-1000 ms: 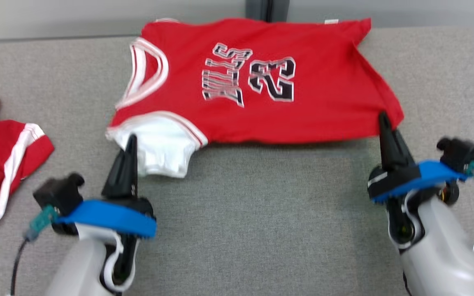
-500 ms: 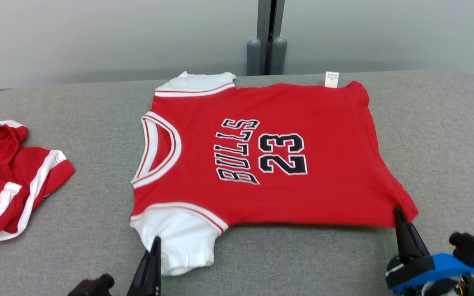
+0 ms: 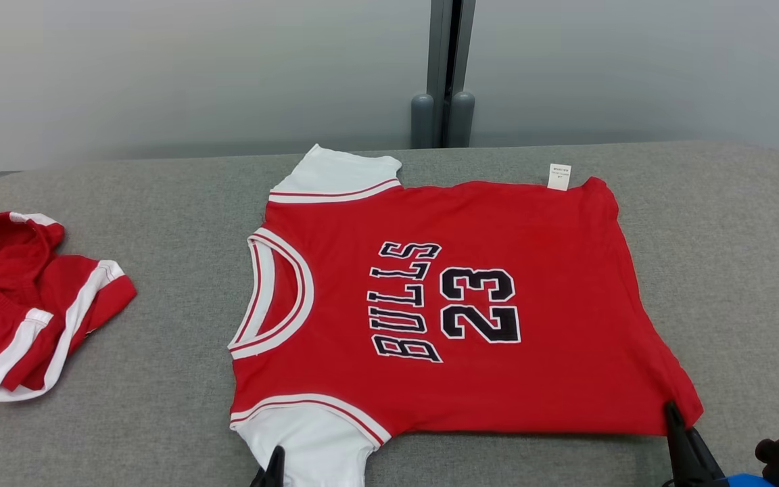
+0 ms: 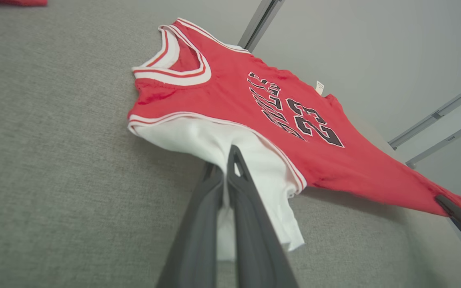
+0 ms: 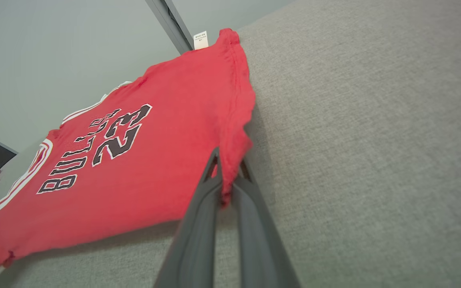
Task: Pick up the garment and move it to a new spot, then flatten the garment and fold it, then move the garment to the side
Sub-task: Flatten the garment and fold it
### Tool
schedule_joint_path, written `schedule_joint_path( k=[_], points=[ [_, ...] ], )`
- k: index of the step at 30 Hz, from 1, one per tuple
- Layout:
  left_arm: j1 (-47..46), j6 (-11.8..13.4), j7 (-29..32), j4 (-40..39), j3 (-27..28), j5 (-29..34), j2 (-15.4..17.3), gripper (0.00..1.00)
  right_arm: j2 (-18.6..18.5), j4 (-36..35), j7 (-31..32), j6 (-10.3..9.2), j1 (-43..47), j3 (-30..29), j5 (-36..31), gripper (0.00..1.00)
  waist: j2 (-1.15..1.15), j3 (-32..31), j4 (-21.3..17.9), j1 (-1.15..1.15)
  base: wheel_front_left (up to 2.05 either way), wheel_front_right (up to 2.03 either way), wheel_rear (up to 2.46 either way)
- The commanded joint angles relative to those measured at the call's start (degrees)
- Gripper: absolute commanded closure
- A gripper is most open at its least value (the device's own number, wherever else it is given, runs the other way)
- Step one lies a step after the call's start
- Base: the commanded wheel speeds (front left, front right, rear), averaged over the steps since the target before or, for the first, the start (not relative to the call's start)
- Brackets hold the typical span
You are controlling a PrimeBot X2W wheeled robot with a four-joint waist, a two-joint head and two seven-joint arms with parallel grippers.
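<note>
Red jersey front reads "BULLS 23".

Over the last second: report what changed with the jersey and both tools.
The head camera tilted up. The jersey was drawn back from the table's far edge, its far white sleeve now showing. The left tool and right tool stay shut on its near sleeve and hem corner. Unmoved: red shorts.

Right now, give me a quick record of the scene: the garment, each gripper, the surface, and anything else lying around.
garment: red jersey, spread front up, neck toward the robot's left
left gripper: shut on the jersey's near white sleeve
right gripper: shut on the jersey's near hem corner
surface: grey padded table
other item: crumpled red and white garment at the far left, apart from the jersey
fold: not yet begun
</note>
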Motion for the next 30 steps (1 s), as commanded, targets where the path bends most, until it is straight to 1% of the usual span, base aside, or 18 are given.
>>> schedule_joint_path(
  k=[1,5,13,20,30],
  points=[
    [-0.23,-0.13,0.15,-0.25,-0.04,0.52,0.3,1.0,0.01,-0.39,0.27,0.03,0.63,-0.35,-0.53,1.0,0.0,0.01,-0.09,0.0,0.0,0.0,0.0],
    [-1.72,-0.46,0.54,0.03,-0.94,0.9,0.23,1.0,0.45,-1.19,1.51,0.03,0.36,-0.77,-0.98,1.0,0.0,0.13,-0.32,0.0,0.0,0.0,0.0],
    [-4.26,-1.05,0.59,0.72,-1.07,0.76,0.91,1.0,0.86,-1.14,3.72,0.03,-1.28,-0.94,-1.44,1.0,0.0,0.7,-0.91,0.0,0.0,0.0,0.0],
    [-7.78,-1.59,1.88,0.81,-1.44,0.94,2.36,1.0,1.07,-1.42,5.55,0.03,-3.14,0.15,-1.68,1.0,0.0,0.94,-0.84,0.0,0.0,0.0,0.0],
    [-13.42,-2.57,4.0,2.41,-2.09,0.56,4.9,1.0,0.22,-0.11,9.27,0.03,-7.62,-0.42,-0.38,1.0,0.0,1.05,-1.49,0.0,0.0,0.0,0.0]
  ],
)
